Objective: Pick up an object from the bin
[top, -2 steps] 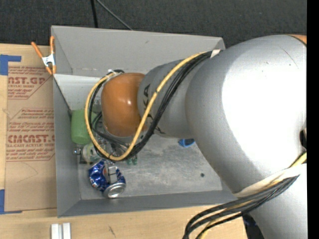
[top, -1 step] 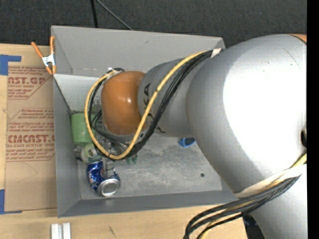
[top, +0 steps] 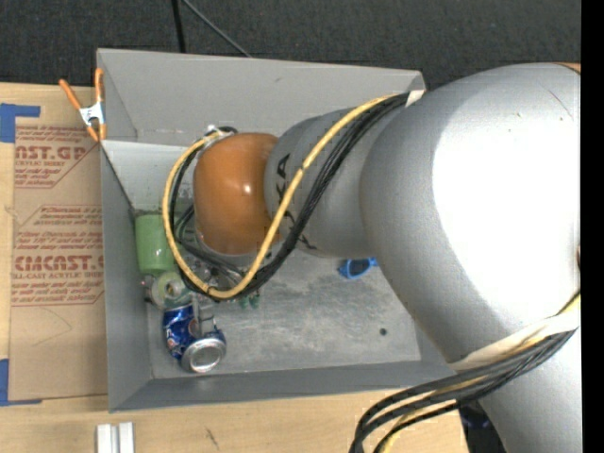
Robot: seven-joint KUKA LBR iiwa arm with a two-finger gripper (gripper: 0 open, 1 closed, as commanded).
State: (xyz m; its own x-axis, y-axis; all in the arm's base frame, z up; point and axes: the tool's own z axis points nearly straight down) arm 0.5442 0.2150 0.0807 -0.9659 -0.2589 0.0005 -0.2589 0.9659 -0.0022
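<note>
The gripper (top: 215, 274) sits low in the left part of the bin, mostly hidden under the robot's own wrist. Only dark metal parts show at its tip, so I cannot tell whether it is open, closed or gripping anything.

Just left of it, a pale green cylinder (top: 151, 243) lies along the bin's left wall, close to the tip. Whether they touch cannot be made out. A rounded, pale piece shows at the cylinder's lower end, and it is unclear whether the piece belongs to the cylinder.

Just below the tip, toward the lower left corner, a crushed blue can (top: 192, 338) lies on its side, its silver end facing the lower edge of the frame.

Above the tip is the round orange cover (top: 229, 192) on the wrist. Yellow and black cables (top: 176, 217) loop around the cover and run back along the arm (top: 472, 215), which fills the right of the frame.

A small blue thing (top: 356, 268) shows at the arm's edge near the middle of the floor, well apart from the gripper.

The grey bin (top: 311, 333) has a scuffed floor in its lower middle.
</note>
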